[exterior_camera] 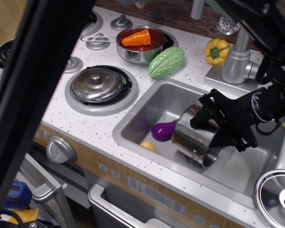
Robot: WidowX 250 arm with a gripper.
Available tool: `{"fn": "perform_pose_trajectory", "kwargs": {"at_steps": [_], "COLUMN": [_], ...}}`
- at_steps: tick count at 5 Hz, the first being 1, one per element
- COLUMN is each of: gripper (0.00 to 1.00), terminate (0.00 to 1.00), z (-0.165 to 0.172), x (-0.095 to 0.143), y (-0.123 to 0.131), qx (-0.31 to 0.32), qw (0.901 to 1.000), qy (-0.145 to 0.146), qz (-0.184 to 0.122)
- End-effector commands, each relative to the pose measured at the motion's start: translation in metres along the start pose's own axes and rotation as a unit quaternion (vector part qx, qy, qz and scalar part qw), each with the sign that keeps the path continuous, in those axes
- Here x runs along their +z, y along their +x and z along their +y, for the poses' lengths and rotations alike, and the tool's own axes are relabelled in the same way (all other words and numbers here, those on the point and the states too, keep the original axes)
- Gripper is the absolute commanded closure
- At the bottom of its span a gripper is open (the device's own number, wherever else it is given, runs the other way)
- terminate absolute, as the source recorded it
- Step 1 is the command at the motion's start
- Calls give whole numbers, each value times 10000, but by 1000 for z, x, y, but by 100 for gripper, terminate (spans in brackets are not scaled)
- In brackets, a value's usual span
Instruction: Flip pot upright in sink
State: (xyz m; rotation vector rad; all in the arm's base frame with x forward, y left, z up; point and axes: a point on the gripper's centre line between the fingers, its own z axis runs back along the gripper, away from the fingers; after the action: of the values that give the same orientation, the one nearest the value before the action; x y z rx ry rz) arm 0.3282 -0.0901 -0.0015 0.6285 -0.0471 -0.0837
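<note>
My end effector (217, 124) is matt black, hard-edged plastic or metal. Against it, the pot (195, 138) is polished, mirror-bright steel. Around us the sink (147, 110) is brushed, duller grey metal. Just left of me the eggplant (163, 130) looks like glossy purple plastic. The desk (92, 126) beyond is smooth, white and speckled.

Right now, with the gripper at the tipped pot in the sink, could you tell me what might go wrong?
The pot lies on its side, and the gripper sits at its rim; smooth steel may slip or roll away. The eggplant lies against the pot's left side and could jam or get shoved. The sink wall is close, limiting swing room.
</note>
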Motion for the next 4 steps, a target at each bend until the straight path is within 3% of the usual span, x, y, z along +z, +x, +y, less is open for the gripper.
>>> {"fn": "perform_pose_trajectory", "kwargs": {"at_steps": [1,2,4], "gripper": [100,100,100], "terminate": [0,0,0], "z": [7,3,0], "x": [12,17,46], "y": [6,8,13], "qx": [143,332,362], "qw": [9992,9948,9895], "qy": [-272,-957,-1386], "qz": [-243,-114,211]}}
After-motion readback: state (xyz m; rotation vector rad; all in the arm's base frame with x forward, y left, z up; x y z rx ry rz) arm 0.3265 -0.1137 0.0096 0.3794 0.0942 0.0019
